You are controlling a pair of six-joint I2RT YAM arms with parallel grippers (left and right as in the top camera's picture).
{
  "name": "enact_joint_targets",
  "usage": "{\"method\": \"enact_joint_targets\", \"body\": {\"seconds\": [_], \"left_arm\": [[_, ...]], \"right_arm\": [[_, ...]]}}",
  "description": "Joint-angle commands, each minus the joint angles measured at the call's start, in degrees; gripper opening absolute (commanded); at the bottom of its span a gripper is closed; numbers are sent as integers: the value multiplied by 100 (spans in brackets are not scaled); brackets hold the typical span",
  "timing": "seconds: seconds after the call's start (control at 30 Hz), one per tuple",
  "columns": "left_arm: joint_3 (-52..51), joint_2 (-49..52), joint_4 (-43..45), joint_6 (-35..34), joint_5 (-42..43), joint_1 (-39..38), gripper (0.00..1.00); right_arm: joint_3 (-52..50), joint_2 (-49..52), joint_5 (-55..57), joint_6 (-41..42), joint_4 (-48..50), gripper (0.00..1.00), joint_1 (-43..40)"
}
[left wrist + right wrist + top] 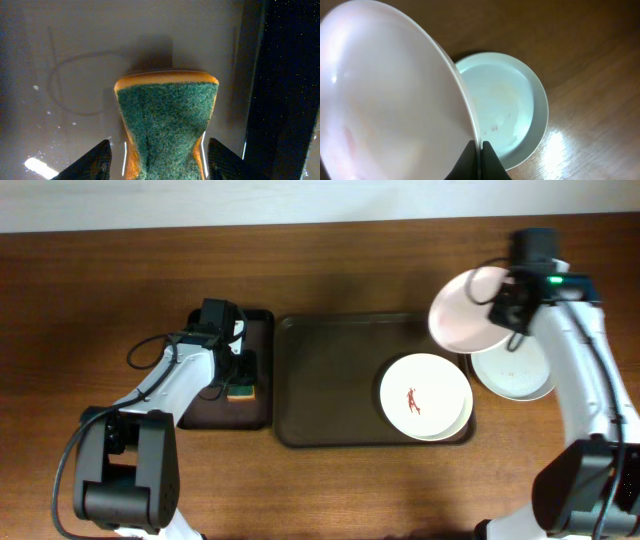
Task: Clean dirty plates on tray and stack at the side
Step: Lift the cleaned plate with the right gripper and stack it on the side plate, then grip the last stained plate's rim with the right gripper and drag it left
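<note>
The right gripper [479, 149] clamps a tilted plate [468, 310] by its rim above the tray's [330, 385] right edge. The wiped plate [520, 375] lies just right of the tray. The left gripper [160, 160] is open around a sponge [167, 120], left of the tray.

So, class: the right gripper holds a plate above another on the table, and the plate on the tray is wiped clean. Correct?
No. The plate on the tray carries red streaks in its centre, as the overhead view shows. The right gripper does hold a second plate above a third plate on the table.
</note>
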Motion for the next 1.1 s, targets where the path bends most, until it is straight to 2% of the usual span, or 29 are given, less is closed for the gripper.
{"method": "enact_joint_targets", "body": {"seconds": [0.0, 0.2, 0.33, 0.37, 0.43, 0.47, 0.5, 0.63, 0.7, 0.77, 0.87, 0.93, 0.97, 1.07], "left_arm": [[-20, 52, -9, 48, 61, -17, 59], [-20, 52, -9, 48, 63, -17, 59], [-20, 52, -9, 48, 63, -17, 59], [-20, 52, -11, 48, 63, -17, 59], [-20, 52, -11, 48, 63, -17, 59], [-20, 52, -9, 48, 63, -17, 59], [-20, 52, -11, 48, 61, -17, 59], [-20, 52, -9, 48, 61, -17, 59], [-20, 52, -9, 48, 61, -17, 60], [-20, 52, -11, 48, 63, -17, 60], [-20, 52, -11, 48, 63, -17, 60], [-20, 52, -9, 48, 63, -17, 61], [-20, 52, -9, 48, 63, -17, 61], [-20, 52, -9, 48, 61, -17, 61]], "right_arm": [[103, -13, -1386, 229, -122, 4, -1137], [-103, 511, -1652, 227, -350, 4, -2511], [-516, 710, -1757, 225, -103, 4, -2675], [-601, 710, -1982, 173, 55, 8, -2673], [-627, 710, -2806, -227, 221, 30, -2669], [-625, 708, -3445, -463, 258, 52, -2667], [-625, 708, -3755, -468, 127, 57, -2669], [-627, 708, -4194, -903, -518, 58, -2444], [-658, 708, -4170, -1342, -994, 58, -1961], [-846, 708, -3746, -1335, -1320, 57, -1412], [-1239, 708, -3333, -986, -1434, 56, -920], [-1576, 708, -2933, -507, -1392, 47, -737], [-1766, 708, -2577, -201, -1322, 46, -662], [-1963, 708, -2579, -94, -1274, 45, -638]]}}
